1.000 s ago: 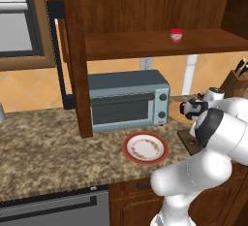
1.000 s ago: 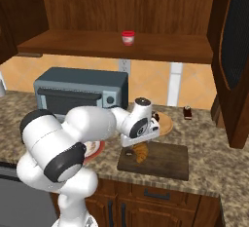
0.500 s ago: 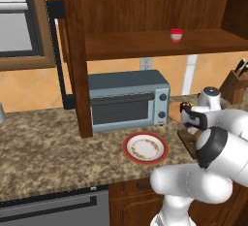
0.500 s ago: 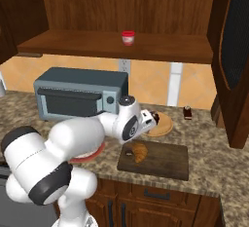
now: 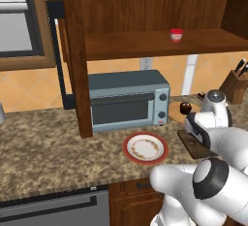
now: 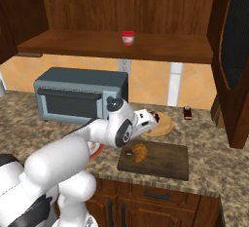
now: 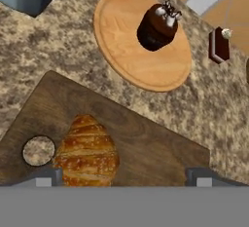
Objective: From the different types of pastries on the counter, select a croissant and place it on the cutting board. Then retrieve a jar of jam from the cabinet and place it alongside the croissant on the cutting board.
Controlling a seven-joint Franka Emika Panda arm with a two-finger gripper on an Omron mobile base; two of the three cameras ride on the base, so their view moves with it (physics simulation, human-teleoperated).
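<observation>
The golden-brown croissant [image 6: 139,151] [image 7: 87,155] lies on the left end of the dark cutting board [image 6: 160,160] [image 7: 146,143], next to its hole. My gripper [image 6: 150,120] [image 7: 124,179] hovers above the board, open, with nothing held; the croissant sits below it, toward the left fingertip [image 7: 44,178]. The red-lidded jar of jam [image 5: 177,35] [image 6: 128,37] stands on the shelf of the open cabinet [image 6: 121,46]. A dark cupcake [image 7: 156,26] [image 5: 185,107] rests on a round tan plate [image 7: 131,55], and a dark cake slice [image 7: 219,45] [image 6: 187,112] stands on the granite counter [image 7: 214,104].
A grey toaster oven [image 5: 128,101] stands under the shelf, with a red-rimmed plate [image 5: 145,147] in front of it. A knife block [image 5: 235,84] is at the far right. The open cabinet door [image 6: 233,50] hangs at the right of the board.
My gripper has let go of the croissant and risen off the board. The croissant stays on the cutting board.
</observation>
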